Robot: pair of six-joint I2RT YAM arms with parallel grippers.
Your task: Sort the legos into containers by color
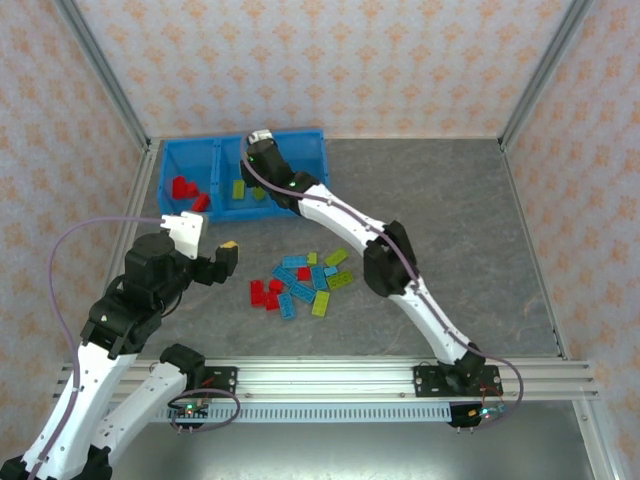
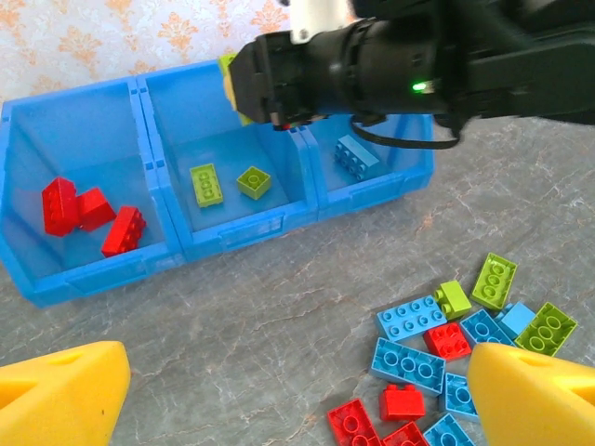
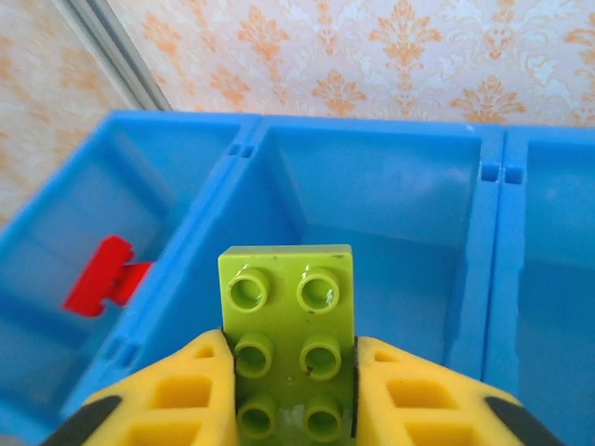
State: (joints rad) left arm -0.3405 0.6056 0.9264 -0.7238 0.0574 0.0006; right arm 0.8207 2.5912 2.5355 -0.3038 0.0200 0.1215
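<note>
My right gripper [image 3: 293,390] is shut on a yellow-green lego [image 3: 290,316], studs toward the camera, yellow pads against both its long sides. It hangs over the middle compartment [image 3: 390,195] of the blue bin [image 1: 228,211]. The left compartment holds red legos [image 2: 88,214], the middle one two yellow-green legos [image 2: 228,181], the right one a light blue lego [image 2: 356,156]. A loose pile of red, blue and green legos [image 1: 305,282] lies mid-table. My left gripper [image 2: 297,390] is open with nothing between its fingers, hovering just left of the pile.
The right arm [image 1: 380,250] stretches diagonally from its base over the table's middle to the bin. The bin sits in the back left corner against the wallpapered wall. A metal frame post [image 3: 112,46] stands behind it.
</note>
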